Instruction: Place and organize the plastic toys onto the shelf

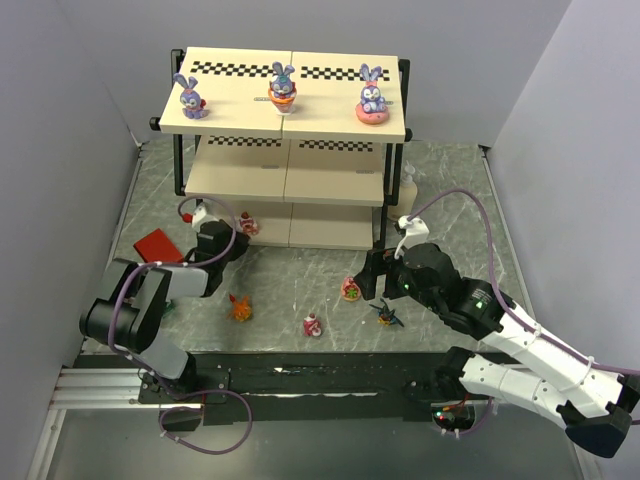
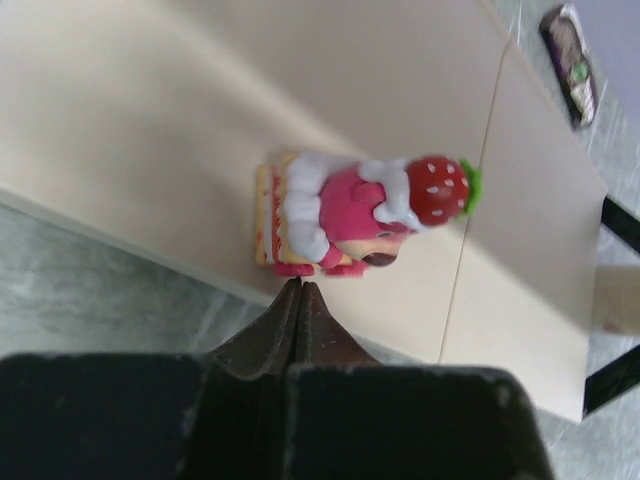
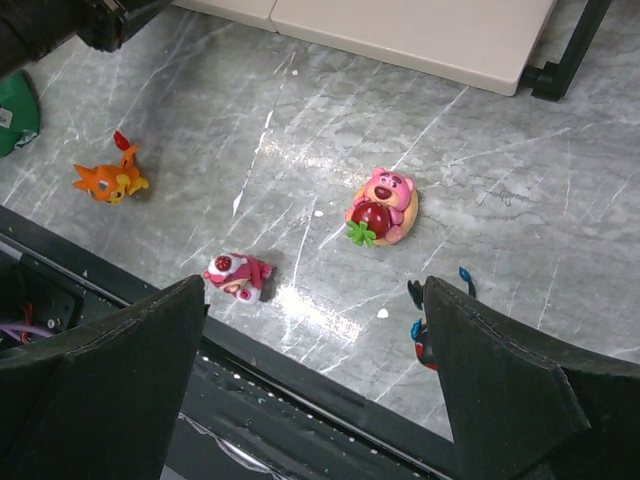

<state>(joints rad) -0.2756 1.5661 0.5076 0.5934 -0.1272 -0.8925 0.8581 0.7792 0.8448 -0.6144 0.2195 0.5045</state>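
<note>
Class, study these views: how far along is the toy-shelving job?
Done: three bunnies atop the shelf, a strawberry figure on its bottom board. In hand: nothing; left tool shut and empty, right tool open. Left on the table: orange creature, two pink figures, winged toy.

A grey-green marble-patterned desk (image 1: pixel 300 280) with thin white veins fills the middle of the scene; plain pale grey walls close it in on three sides, a left wall (image 1: pixel 60 150), a back wall (image 1: pixel 300 20) and a right wall (image 1: pixel 570 120), all bare and matt; a black strip (image 1: pixel 330 362) runs along the desk's near edge; a silver slotted metal rail (image 1: pixel 95 390) lies at its near left corner; the light is even and soft from above; a bright glare patch (image 3: pixel 300 300) shines on the glossy desk surface.
</note>
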